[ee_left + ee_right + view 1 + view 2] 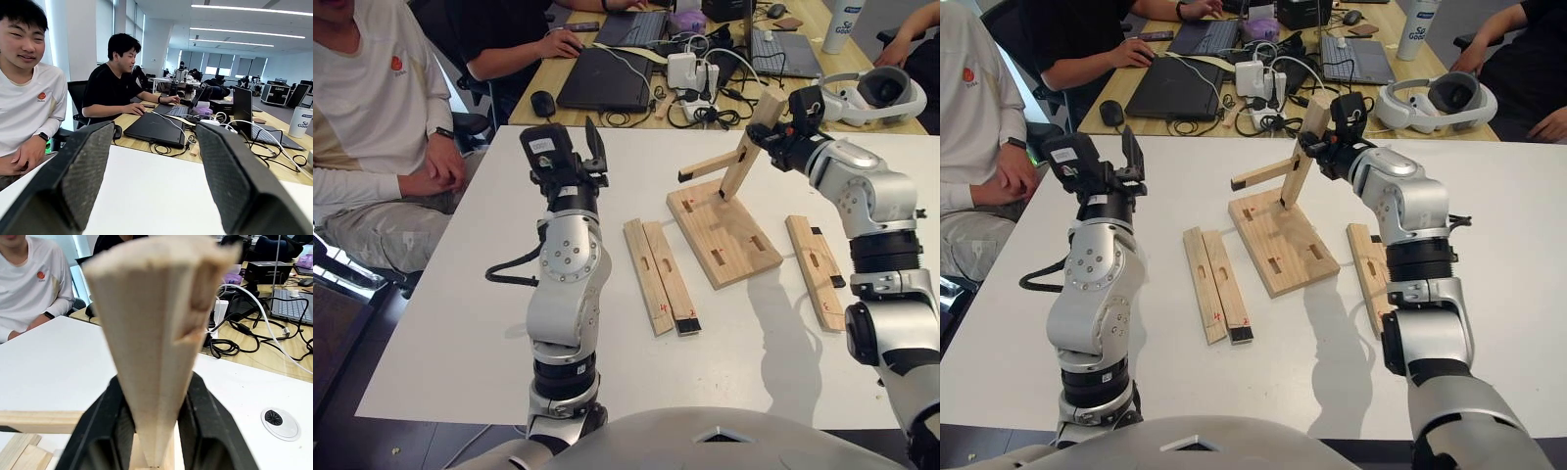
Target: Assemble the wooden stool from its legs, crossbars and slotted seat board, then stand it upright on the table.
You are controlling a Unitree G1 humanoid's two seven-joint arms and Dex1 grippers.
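Observation:
The slotted seat board [724, 233] lies flat on the white table [450, 323]. A wooden leg [750, 147] stands tilted on the board's far end, with a crossbar [710, 166] sticking out from it to the left. My right gripper [770, 132] is shut on that leg near its top; in the right wrist view the leg [156, 338] sits between both black fingers [100, 431]. Two more legs [658, 274] lie side by side left of the board, and another leg [817, 266] lies to its right. My left gripper [576, 147] is raised over the table's left part, open and holding nothing.
Beyond the table's far edge is a wooden desk with laptops [605, 76], cables, a power adapter [686, 70] and a headset [873, 93]. People sit at the far left. The strip along the near edge of the white table is bare.

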